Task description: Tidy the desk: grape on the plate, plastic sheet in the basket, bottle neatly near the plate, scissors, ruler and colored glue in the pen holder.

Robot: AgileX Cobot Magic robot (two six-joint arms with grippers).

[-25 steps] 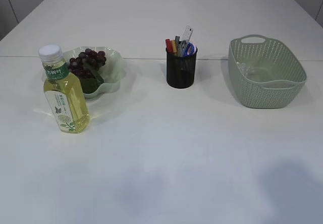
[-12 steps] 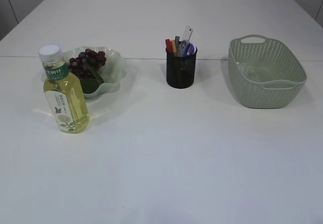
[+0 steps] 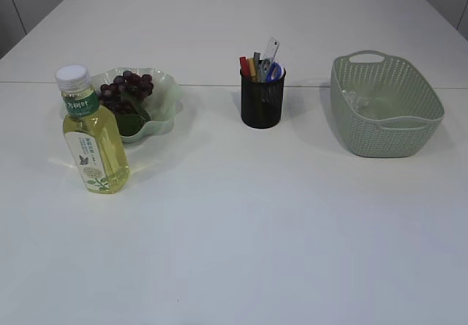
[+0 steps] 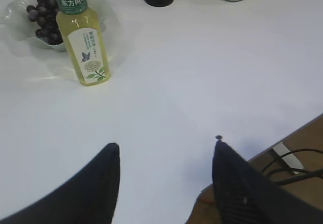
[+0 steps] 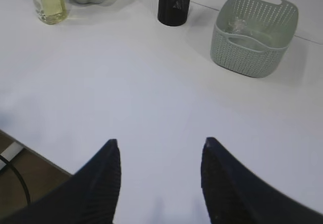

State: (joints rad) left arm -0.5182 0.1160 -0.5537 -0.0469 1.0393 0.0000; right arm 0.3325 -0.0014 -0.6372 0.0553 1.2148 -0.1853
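A bunch of dark grapes [image 3: 126, 91] lies on the pale green plate [image 3: 167, 98] at the left. A bottle of yellow drink [image 3: 91, 133] stands upright just in front of the plate; it also shows in the left wrist view [image 4: 86, 37]. The black mesh pen holder [image 3: 262, 102] holds the scissors, the ruler and the colored glue sticks. The green basket [image 3: 384, 105] at the right has a clear plastic sheet inside [image 5: 242, 27]. My left gripper [image 4: 165, 146] and right gripper [image 5: 159, 143] are open and empty, above the table's near edge. Neither arm shows in the exterior view.
The white table [image 3: 256, 215] has a seam across it behind the plate and holder. In the wrist views the table's near edge, wooden floor and cables [image 4: 298, 158] lie below the grippers.
The faint shadows on the near part of the table have faded out of the exterior view. The objects have not moved.
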